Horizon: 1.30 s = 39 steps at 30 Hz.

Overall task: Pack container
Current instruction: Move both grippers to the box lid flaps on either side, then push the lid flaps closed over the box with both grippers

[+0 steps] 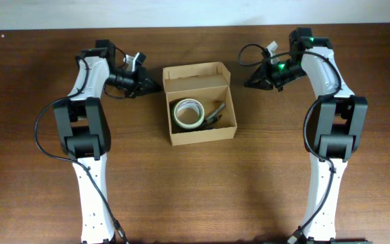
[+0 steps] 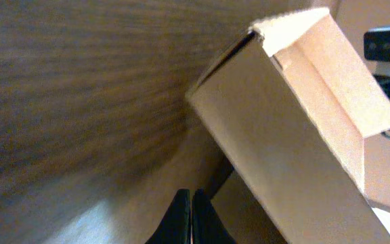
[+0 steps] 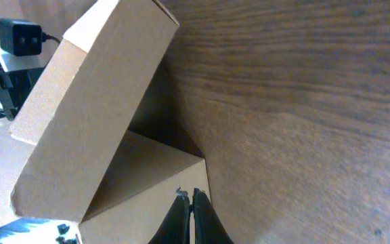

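The container (image 1: 202, 138) sits open at the middle of the tabletop (image 1: 195, 196), its lid flap (image 1: 196, 70) folded back, with 1 tape roll (image 1: 188, 112) and a dark item (image 1: 215, 115) I can't identify inside. My left fingers (image 2: 180, 218) and right fingers (image 3: 202, 218) flank it near the lid, both pressed together and empty. The loading looks done to me. Next, I judge, the flap needs swinging over and shutting.

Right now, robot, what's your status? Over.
Left gripper and right gripper: jaws shut, empty. Container open, tape roll and dark item inside. Nothing blocks the lid. Over.
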### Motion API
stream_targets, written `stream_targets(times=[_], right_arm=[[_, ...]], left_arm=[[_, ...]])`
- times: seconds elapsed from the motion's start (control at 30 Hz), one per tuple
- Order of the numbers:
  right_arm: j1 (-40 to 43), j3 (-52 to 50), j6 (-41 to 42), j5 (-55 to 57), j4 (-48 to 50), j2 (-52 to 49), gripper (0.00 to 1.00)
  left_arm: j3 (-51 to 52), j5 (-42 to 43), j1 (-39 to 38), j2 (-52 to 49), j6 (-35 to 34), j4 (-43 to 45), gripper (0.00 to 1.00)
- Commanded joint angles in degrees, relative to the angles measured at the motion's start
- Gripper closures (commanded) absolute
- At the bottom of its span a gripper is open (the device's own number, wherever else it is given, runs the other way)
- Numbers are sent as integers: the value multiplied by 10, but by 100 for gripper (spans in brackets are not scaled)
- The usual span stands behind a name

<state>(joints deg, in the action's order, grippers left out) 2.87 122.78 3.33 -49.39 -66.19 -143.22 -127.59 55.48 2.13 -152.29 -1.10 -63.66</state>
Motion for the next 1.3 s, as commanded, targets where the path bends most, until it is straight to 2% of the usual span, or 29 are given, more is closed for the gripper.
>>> stream_targets(times=[0.0, 0.27, 0.4, 0.7, 0.87, 1.07, 1.27], right_arm=[[-10, 1, 12, 1, 12, -10, 96], [-37, 1, 33, -1, 48, -19, 96], [-50, 1, 44, -5, 73, -19, 96], [-47, 1, 45, -90, 135, -19, 96], [-36, 12, 45, -134, 158, -16, 96], [-35, 48, 43, -150, 146, 18, 96], [-38, 72, 43, -141, 141, 70, 96]], left_arm=[[9, 3, -12, -6, -59, 27, 97], [9, 25, -30, -6, -116, 96, 96], [9, 66, -30, -6, -136, 147, 96], [-15, 144, -26, -2, -188, 281, 98], [-61, 168, -22, 1, -193, 281, 98], [-90, 145, -21, 24, -189, 250, 98], [-90, 120, -28, 62, -116, 163, 98]])
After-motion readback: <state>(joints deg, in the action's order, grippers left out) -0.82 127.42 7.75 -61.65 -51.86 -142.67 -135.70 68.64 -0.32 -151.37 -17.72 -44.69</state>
